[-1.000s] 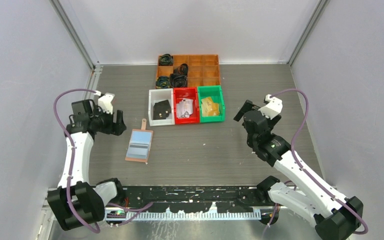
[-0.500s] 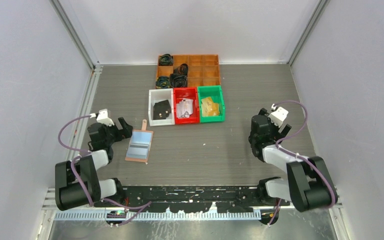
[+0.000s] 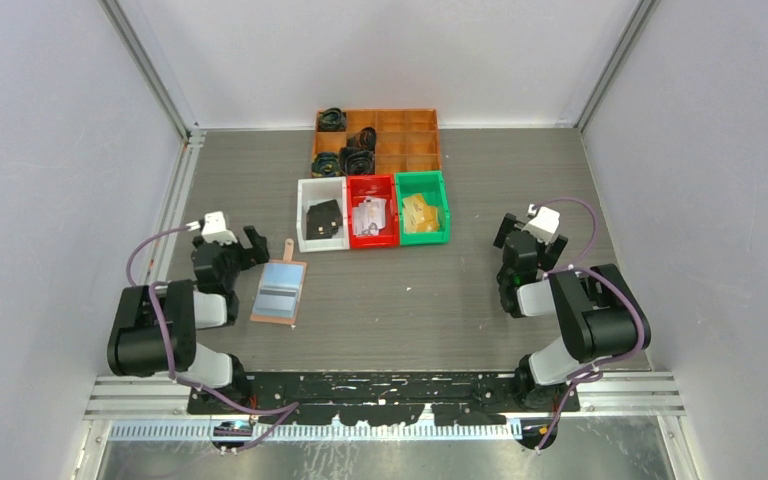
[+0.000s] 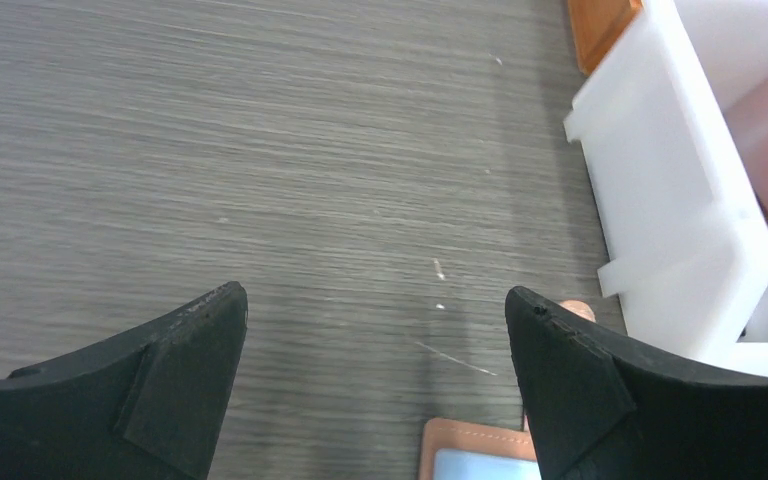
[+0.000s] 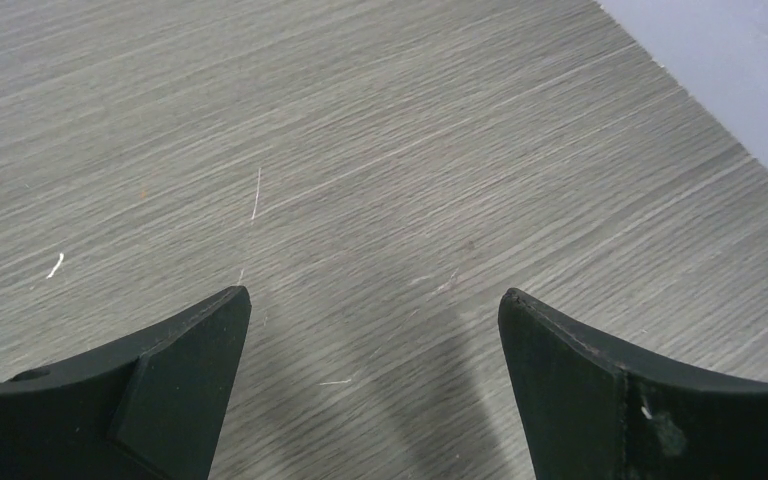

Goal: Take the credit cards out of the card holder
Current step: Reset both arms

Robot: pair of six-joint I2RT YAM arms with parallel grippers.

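Observation:
The card holder (image 3: 280,290), tan with a grey-blue pocket face, lies flat on the table left of centre. Its top corner (image 4: 475,452) and strap tab (image 4: 580,311) show low in the left wrist view. My left gripper (image 3: 245,248) (image 4: 375,295) stands open just left of the holder's far end, holding nothing. My right gripper (image 3: 518,240) (image 5: 375,292) is open over bare table at the right. Flat card-like pieces lie in the bins: black in the white bin (image 3: 322,217), whitish in the red bin (image 3: 368,216), orange-yellow in the green bin (image 3: 419,212). I cannot tell whether any credit card sits in the holder's slots.
An orange compartment tray (image 3: 400,140) with black coiled bundles (image 3: 357,160) stands behind the three bins. The white bin's wall (image 4: 680,220) is close on the left gripper's right. Both arms are folded low near their bases, and walls close in the table on three sides.
Both arms have folded back and down toward their bases. The left gripper now sits beside the holder's far end and its jaws have spread wider. The holder has not moved.

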